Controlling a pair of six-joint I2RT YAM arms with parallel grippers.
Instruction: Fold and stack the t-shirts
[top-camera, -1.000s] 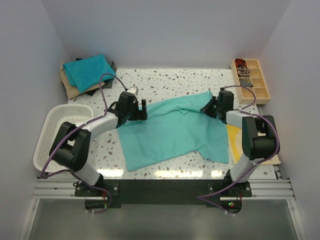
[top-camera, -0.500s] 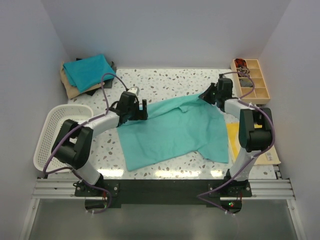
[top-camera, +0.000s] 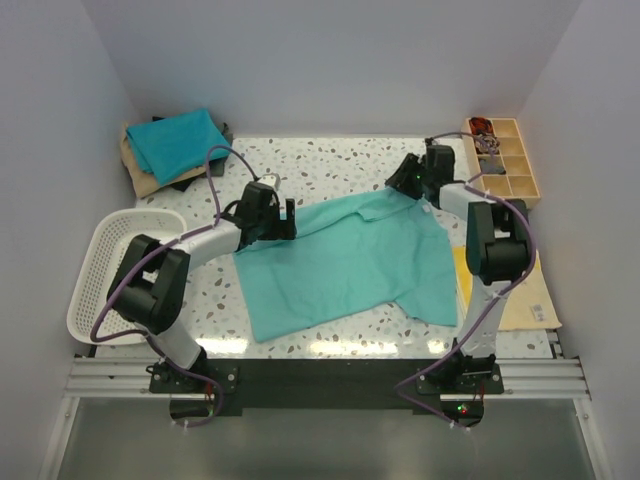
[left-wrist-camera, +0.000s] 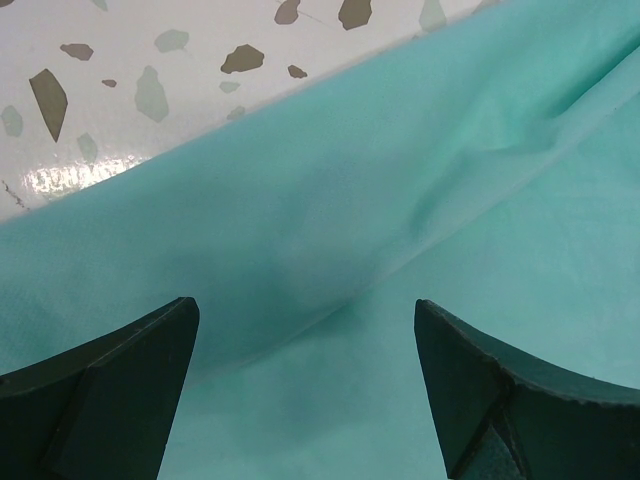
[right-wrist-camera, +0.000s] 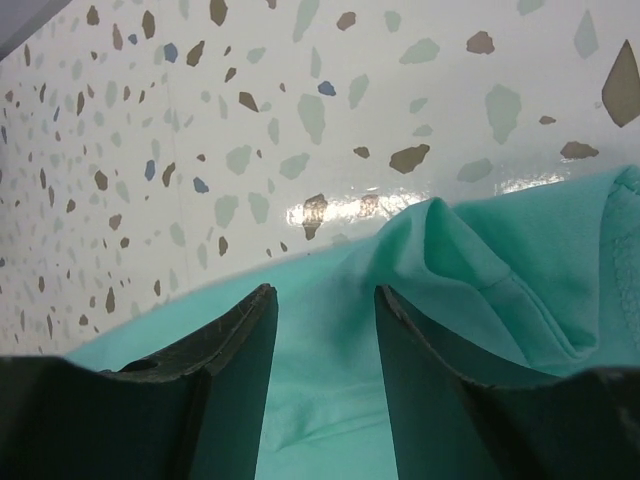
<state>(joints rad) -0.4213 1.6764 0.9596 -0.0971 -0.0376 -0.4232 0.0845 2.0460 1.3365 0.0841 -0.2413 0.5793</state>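
Observation:
A light sea-green t-shirt (top-camera: 340, 265) lies spread across the middle of the table. My left gripper (top-camera: 288, 220) hovers over its back left edge, and the left wrist view shows it (left-wrist-camera: 305, 303) open wide above a soft fold of the cloth (left-wrist-camera: 400, 200). My right gripper (top-camera: 403, 182) sits at the shirt's back right corner. In the right wrist view it (right-wrist-camera: 324, 292) stands open, with the cloth (right-wrist-camera: 480, 270) lying loose under the gap. A folded teal-blue t-shirt (top-camera: 178, 142) tops a stack on a tan one (top-camera: 140, 178) at the back left.
A white mesh basket (top-camera: 110, 270) stands at the left edge. A wooden compartment tray (top-camera: 505, 160) sits at the back right. Flat yellow (top-camera: 468, 285) and tan (top-camera: 525, 300) sheets lie at the right, partly under the shirt's edge.
My right gripper moved back and left, drawing the shirt's right corner outward, then opened and let the cloth go. The left gripper stayed in place.

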